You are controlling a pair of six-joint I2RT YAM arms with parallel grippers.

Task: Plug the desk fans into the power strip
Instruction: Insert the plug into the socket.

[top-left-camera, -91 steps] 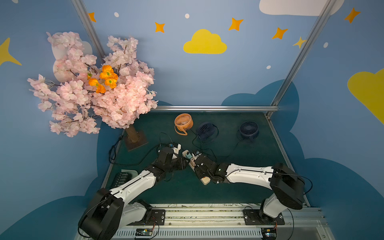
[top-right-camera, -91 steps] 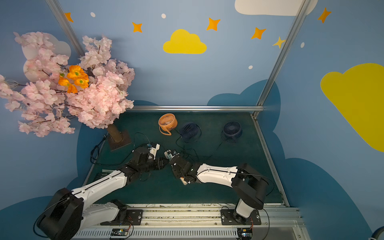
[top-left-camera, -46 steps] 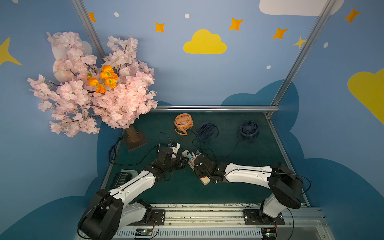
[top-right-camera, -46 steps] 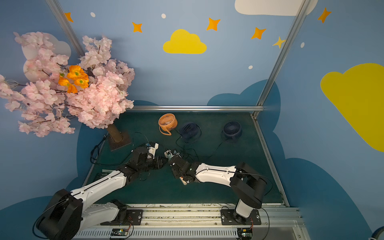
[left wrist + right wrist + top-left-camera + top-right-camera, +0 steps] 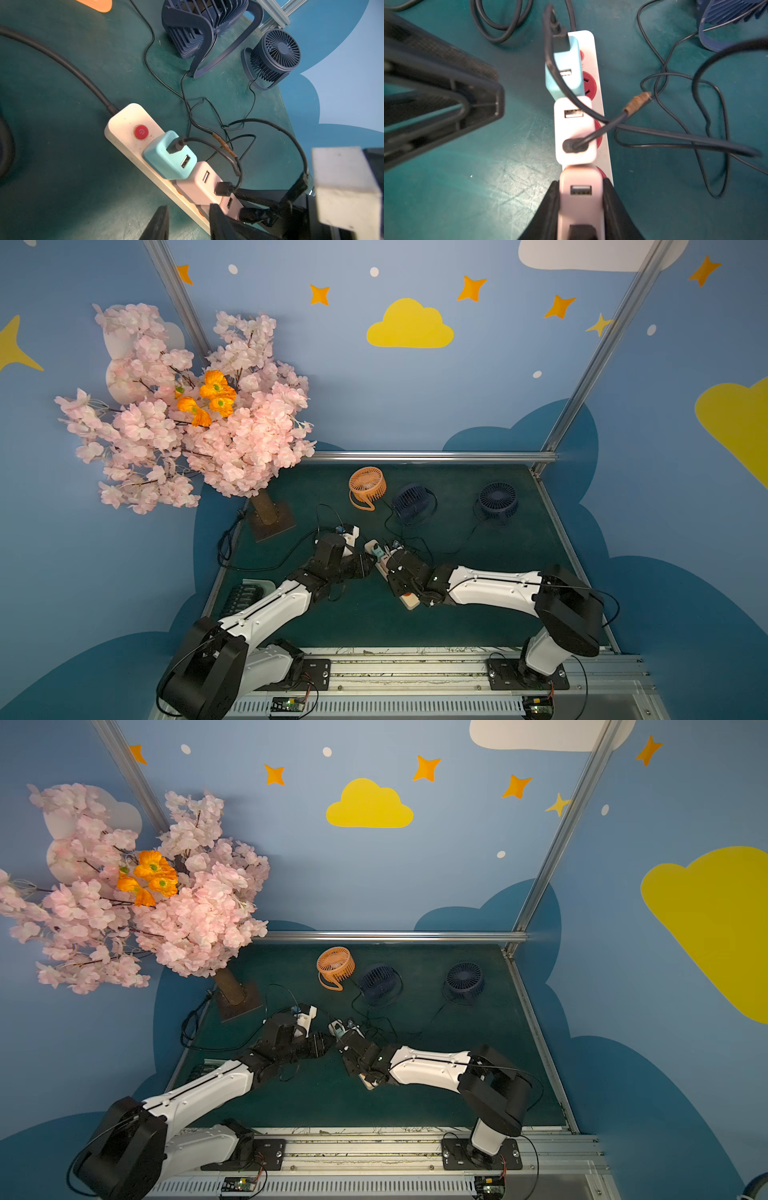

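Observation:
The cream power strip (image 5: 124, 122) lies on the green mat, its red button at the far end. A teal adapter (image 5: 168, 158) and a white adapter (image 5: 575, 128) sit in its first two sockets, each with a black cable. My right gripper (image 5: 581, 182) is shut on a third, pink adapter (image 5: 580, 199) that stands over the following red socket. My left gripper (image 5: 189, 206) hovers open just beside the strip and grips nothing. In both top views the two grippers meet mid-mat (image 5: 380, 564). An orange desk fan (image 5: 366, 485) and two dark blue fans (image 5: 411, 499) (image 5: 498, 499) stand behind.
Thin black fan cables (image 5: 207, 108) tangle on the mat between strip and fans. The strip's thick black cord (image 5: 226, 543) coils at the left edge. A pink blossom tree stands on a square base (image 5: 272, 522) at back left. A black ridged block (image 5: 245, 593) lies front left.

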